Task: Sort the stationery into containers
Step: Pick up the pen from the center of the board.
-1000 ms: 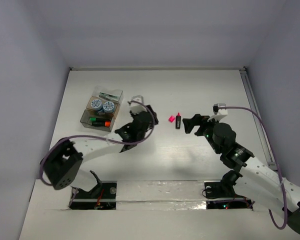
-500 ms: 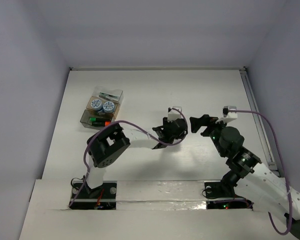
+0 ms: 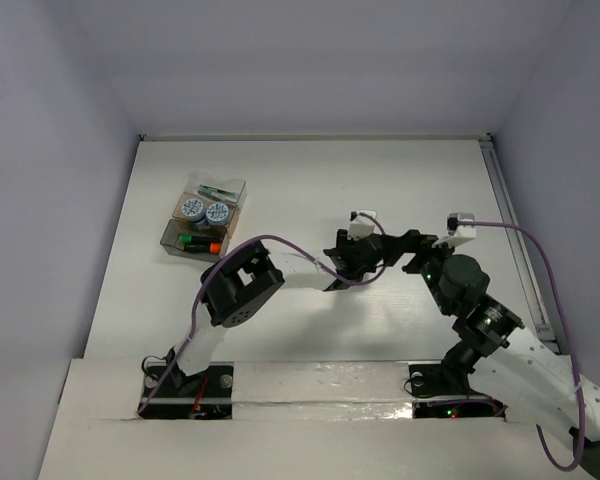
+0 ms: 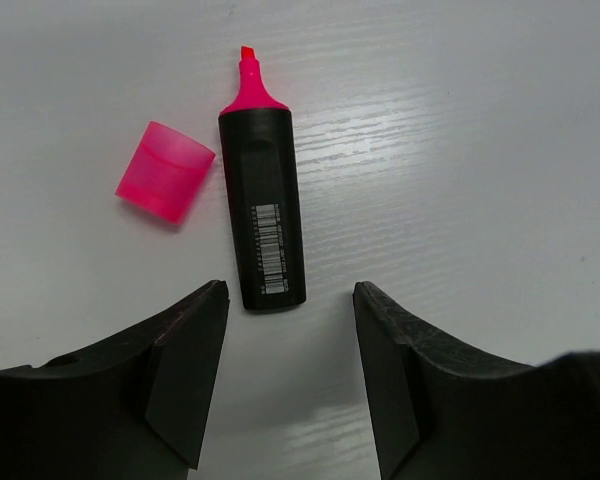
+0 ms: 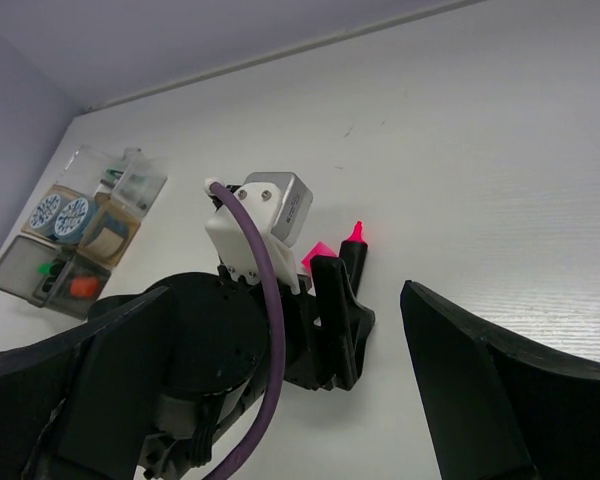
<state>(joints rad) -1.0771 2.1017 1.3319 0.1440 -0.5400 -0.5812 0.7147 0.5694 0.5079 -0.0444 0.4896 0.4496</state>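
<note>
Sorting nearly finished: discs [image 3: 204, 210], two markers [image 3: 200, 243] boxed in containers [image 3: 170, 232]. Left on tabletop [image 4: 480, 150]: pink marker [image 4: 262, 215], loose cap [image 4: 164, 184]. Left claw [image 4: 290, 320] parted over marker's tail, not gripping; right claw [image 5: 285, 288] released.

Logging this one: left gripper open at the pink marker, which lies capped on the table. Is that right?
Not quite: the pink marker is uncapped, its tip bare, and the pink cap lies loose on the table beside it, as the left wrist view shows. The left gripper is open at the marker, as you say.
</note>
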